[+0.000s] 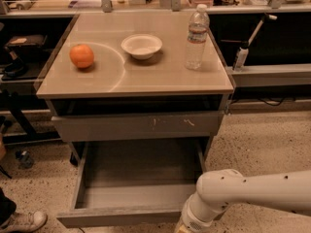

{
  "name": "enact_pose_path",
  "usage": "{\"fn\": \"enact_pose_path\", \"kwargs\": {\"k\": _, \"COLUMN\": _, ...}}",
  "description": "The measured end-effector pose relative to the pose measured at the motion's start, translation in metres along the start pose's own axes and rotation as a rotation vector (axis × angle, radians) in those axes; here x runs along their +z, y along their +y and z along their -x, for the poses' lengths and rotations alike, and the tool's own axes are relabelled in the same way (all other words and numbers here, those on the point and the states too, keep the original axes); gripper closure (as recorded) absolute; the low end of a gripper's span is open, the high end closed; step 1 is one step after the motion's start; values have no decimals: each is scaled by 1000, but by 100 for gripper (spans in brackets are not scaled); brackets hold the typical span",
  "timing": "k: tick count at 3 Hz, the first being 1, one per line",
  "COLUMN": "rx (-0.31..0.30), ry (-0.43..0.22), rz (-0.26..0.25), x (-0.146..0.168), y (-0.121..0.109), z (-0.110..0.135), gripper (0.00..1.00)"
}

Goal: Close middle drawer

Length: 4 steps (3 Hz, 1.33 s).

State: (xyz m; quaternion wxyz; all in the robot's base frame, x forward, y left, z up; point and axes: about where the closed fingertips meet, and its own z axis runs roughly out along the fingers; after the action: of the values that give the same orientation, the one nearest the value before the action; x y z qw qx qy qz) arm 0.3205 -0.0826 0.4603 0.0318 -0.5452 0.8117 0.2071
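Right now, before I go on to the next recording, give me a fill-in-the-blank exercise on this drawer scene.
1. The middle drawer is not shut but ___, and it holds nothing.
2. On the cabinet top, the bowl stands between the orange and the water ___.
3. The arm shows at the picture's lower ___; the gripper lies past the bottom edge, out of view.
Missing words: open; bottle; right.
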Motion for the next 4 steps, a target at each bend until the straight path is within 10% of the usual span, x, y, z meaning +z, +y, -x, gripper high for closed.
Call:
{"fn": "enact_pose_path", "kwargs": {"k": 3, "rx": -10, "ry": 10, "rz": -28, "x": 34, "y": -33, "z": -1, "gripper": 100}}
{"fn": "enact_pose_path", "kwargs": {"k": 4, "rx": -10, "ry": 10, "rz": -28, "x": 34, "y": -33, "z": -1, "gripper": 81}}
